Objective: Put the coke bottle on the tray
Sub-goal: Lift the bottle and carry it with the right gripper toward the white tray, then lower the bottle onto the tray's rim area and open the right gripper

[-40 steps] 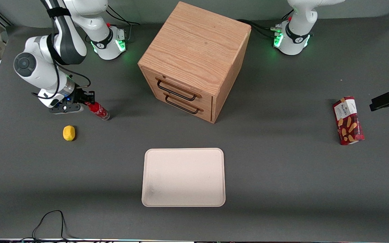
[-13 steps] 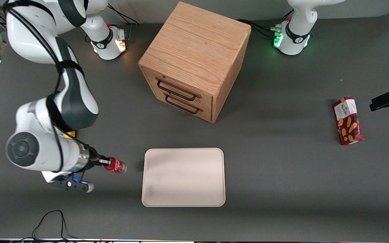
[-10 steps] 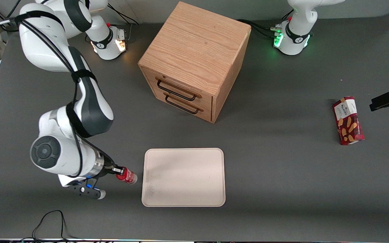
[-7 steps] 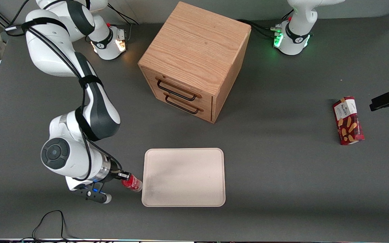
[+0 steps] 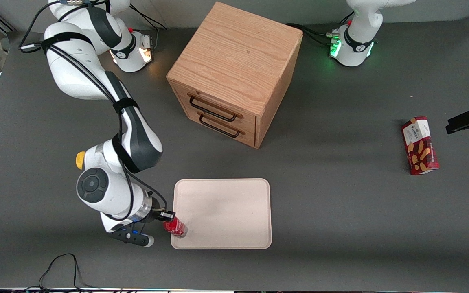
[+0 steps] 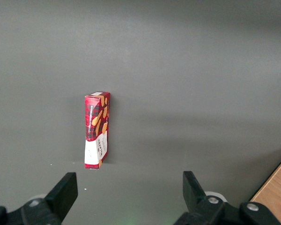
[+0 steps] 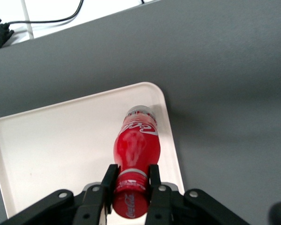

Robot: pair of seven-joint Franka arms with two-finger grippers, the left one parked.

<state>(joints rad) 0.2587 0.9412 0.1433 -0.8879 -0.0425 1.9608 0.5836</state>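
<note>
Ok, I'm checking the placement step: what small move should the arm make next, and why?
Probably carry on a little further toward the middle of the tray, then lower. The gripper is shut on the coke bottle at its neck, and the bottle hangs only just over the tray's corner near the rim, so letting go here risks it landing on the edge.

1. Tray (image 5: 222, 213): near the table's (image 5: 340, 228) camera-side edge, nearer the camera than the drawer cabinet (image 5: 234, 73).
2. Coke bottle (image 5: 175, 227): clamped in the gripper (image 5: 168, 219), over the tray's corner toward the working arm's end.
3. Biscuit box (image 5: 419, 145): toward the parked arm's end.
4. Lemon (image 5: 80, 160): beside the working arm.
</note>
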